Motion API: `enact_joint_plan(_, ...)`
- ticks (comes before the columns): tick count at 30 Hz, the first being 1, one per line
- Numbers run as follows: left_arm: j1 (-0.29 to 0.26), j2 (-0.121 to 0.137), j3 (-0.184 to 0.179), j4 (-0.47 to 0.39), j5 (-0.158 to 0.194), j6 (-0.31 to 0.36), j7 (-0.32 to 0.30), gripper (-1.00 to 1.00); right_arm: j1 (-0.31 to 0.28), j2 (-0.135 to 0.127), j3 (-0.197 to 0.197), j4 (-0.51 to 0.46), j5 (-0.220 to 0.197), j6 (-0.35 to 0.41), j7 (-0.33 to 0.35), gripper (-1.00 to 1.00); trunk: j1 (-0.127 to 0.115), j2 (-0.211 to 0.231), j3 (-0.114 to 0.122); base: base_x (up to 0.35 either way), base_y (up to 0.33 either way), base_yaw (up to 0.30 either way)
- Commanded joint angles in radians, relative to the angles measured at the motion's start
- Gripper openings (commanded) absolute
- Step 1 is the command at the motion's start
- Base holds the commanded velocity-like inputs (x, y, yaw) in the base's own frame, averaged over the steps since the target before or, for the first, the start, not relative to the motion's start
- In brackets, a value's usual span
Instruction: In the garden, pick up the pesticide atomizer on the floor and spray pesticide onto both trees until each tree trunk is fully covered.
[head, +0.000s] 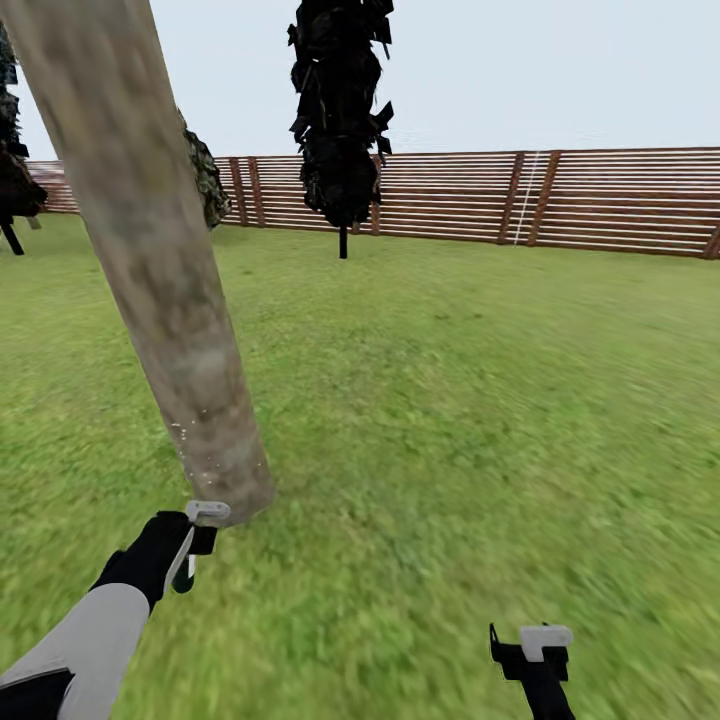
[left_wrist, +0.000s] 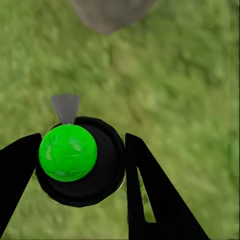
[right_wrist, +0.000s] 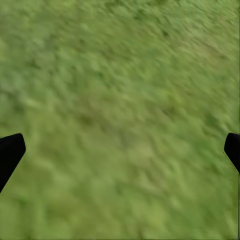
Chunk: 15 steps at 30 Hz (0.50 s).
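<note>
The pesticide atomizer sits between the two black fingers of the left tool, which is clenched on its dark round body; seen from above in the left wrist view, its top shows as a bright green ball, and a small grey wedge-shaped nozzle sticks out from the body toward the base of the tree trunk. What the bottle holds cannot be told. In the head view the left tool hangs low over the lawn, just beside the foot of the tree trunk, with a pale grey piece at its tip close to the bark; the atomizer itself is too hidden there to make out. The left arm, in a pale grey sleeve with a black wrist, reaches forward and up from the lower left corner toward the trunk. The trunk is a smooth, mottled grey-brown column that leans across the upper left of the head view, and small pale specks dot its lower part. The right tool is low at the lower right, well apart from the trunk, pointing down at bare grass; in the right wrist view its black fingertips stand wide apart at either edge with nothing between them, so it is released. Farther off, a dark narrow conifer stands before the brown slatted fence.
</note>
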Motion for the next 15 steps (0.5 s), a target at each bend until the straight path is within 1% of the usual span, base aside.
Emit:
enact_joint_plan(1, -0.001, -0.001, 0.004, -0.002, 0.008, 0.004, -0.003, -1.00, 0.000, 0.000, 0.009, 0.000, -0.005, -0.001, -0.004, 1.00, 0.000, 0.000, -0.001, 0.154, -0.265, 0.029)
enact_joint_plan(3, -0.001, -0.001, 0.002, -0.002, 0.021, 0.004, -0.002, -1.00, 0.000, 0.000, 0.009, 0.000, -0.005, -0.001, -0.004, 1.00, 0.000, 0.000, -0.001, 0.155, -0.264, 0.014)
enact_joint_plan(5, -0.001, -0.001, 0.002, -0.003, 0.026, 0.004, -0.002, -1.00, 0.000, 0.000, 0.009, 0.000, -0.005, -0.001, -0.004, 1.00, 0.000, 0.000, -0.001, 0.156, -0.264, 0.004)
enact_joint_plan(12, -0.001, -0.001, 0.003, -0.011, 0.027, 0.004, 0.001, -1.00, 0.000, 0.000, 0.009, 0.000, -0.005, -0.001, -0.004, 1.00, 0.000, 0.000, -0.001, 0.153, -0.264, 0.002)
enact_joint_plan(15, -0.001, -0.001, 0.003, -0.013, 0.027, 0.004, 0.001, -1.00, 0.000, 0.000, 0.009, 0.000, -0.005, -0.001, -0.004, 1.00, 0.000, 0.000, -0.001, 0.148, -0.264, 0.128)
